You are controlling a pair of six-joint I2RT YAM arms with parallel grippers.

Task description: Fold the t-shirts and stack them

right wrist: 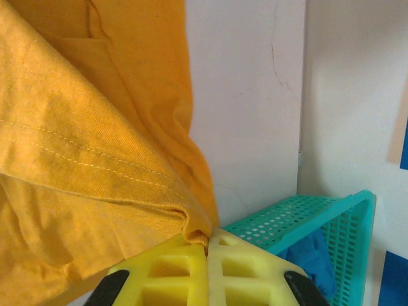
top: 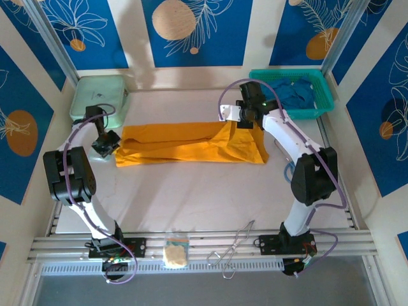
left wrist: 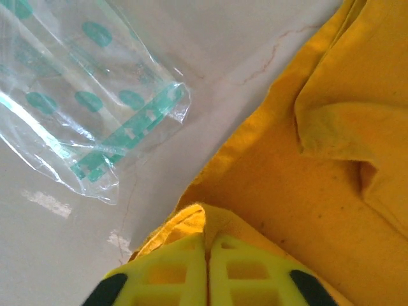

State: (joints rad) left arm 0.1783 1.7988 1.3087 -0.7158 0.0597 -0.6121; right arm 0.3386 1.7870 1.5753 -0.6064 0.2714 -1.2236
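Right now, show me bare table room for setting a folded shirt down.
Widest: the table between the orange t-shirt and the arm bases. A narrow strip behind the shirt, between mint pouch and teal basket. Left gripper and right gripper crowd the shirt's ends.

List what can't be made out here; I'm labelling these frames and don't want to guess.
- Blue t-shirts in the teal basket, top view: bunched and small, so their count is unclear.
- Orange t-shirt, top view: folded over itself, so the lower layers are hidden.
- Mint pouch, top view: the left arm crosses its near edge; contents unreadable.
- Right tool, right wrist view: the bottom edge cuts off its body.
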